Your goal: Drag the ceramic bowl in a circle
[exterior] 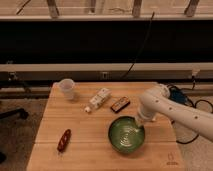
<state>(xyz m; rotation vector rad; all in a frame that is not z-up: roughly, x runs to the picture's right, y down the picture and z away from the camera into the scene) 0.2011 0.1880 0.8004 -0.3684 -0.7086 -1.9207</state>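
**Q:** Where is the bowl?

**A:** The green bowl (125, 136) stands upright on the wooden table (80, 125), right of centre and near the front edge. Pale rings show inside it.

**Q:** And the gripper?

**A:** The gripper (139, 124) is at the bowl's back right rim, at the end of the white arm (170, 107), which reaches in from the right. Whether it grips the rim or only rests against it cannot be told.

**Q:** What lies around the bowl?

**A:** A dark bar (119, 104) lies just behind it, with a slanted white box (99, 99) to the bar's left. A white cup (67, 89) stands near the back left corner. A red object (64, 140) lies front left, well apart.
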